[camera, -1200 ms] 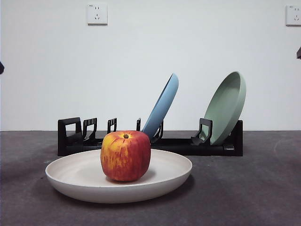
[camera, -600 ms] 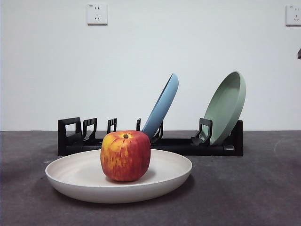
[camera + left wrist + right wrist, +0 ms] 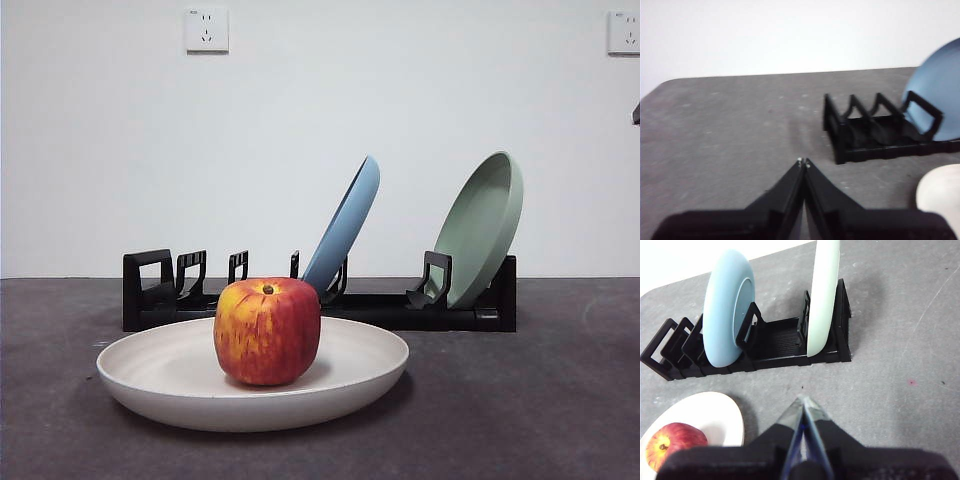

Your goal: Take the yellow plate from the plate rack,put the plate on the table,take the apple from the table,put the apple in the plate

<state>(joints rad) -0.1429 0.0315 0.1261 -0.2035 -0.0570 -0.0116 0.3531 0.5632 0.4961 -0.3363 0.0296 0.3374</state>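
The red and yellow apple [image 3: 267, 331] stands upright in the cream yellow plate [image 3: 160, 375], which lies flat on the dark grey table [image 3: 520, 410] in front of the black plate rack [image 3: 385, 311]. The right wrist view shows the apple [image 3: 671, 443] in the plate [image 3: 722, 415] beside the rack [image 3: 775, 347]. My left gripper [image 3: 803, 162] is shut and empty above bare table near the rack's [image 3: 865, 135] empty end. My right gripper [image 3: 802, 399] is shut and empty, held above the table in front of the rack. Both arms are away from the plate.
A light blue plate [image 3: 345, 225] and a sage green plate [image 3: 483, 225] lean in the rack. Both show in the right wrist view, blue [image 3: 725, 310] and green [image 3: 822, 295]. A black arm tip [image 3: 635, 113] shows at the right edge of the front view.
The black tip at the left edge of the front view has gone out of view. The apple, plate and rack have not moved.
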